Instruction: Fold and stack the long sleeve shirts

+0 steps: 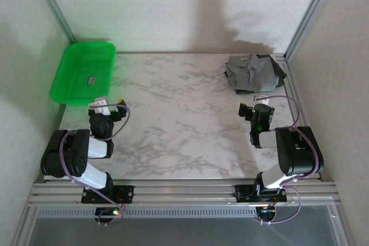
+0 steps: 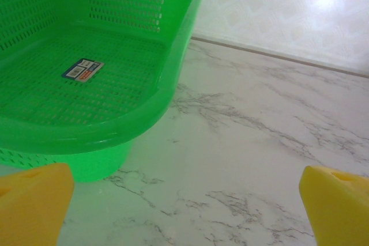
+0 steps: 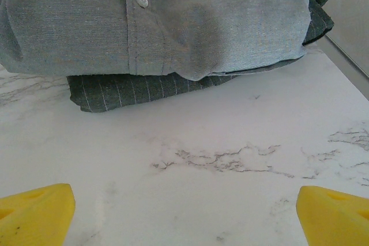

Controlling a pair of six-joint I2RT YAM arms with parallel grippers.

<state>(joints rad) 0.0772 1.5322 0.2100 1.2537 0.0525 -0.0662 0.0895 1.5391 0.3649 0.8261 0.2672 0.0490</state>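
Observation:
The two long sleeve shirts lie in a heap at the table's back right corner. The medium grey shirt (image 1: 256, 68) (image 3: 173, 21) is on top, with its button placket showing. Under it lies the darker charcoal shirt (image 3: 132, 93), which has thin pale stripes, and its edge sticks out toward me. My right gripper (image 1: 256, 105) (image 3: 184, 217) hovers just in front of the heap, open, with bare marble between its yellow fingertips (image 3: 34, 214). My left gripper (image 1: 109, 102) (image 2: 184, 211) is at the left side, open and holding nothing, facing the tray's near corner.
A green perforated plastic tray (image 1: 60, 82) (image 2: 167, 79) with a small label inside sits at the back left, overhanging the table's left edge. The white marble table (image 1: 184, 119) stretches between the arms. Metal frame posts and walls close in the back and sides.

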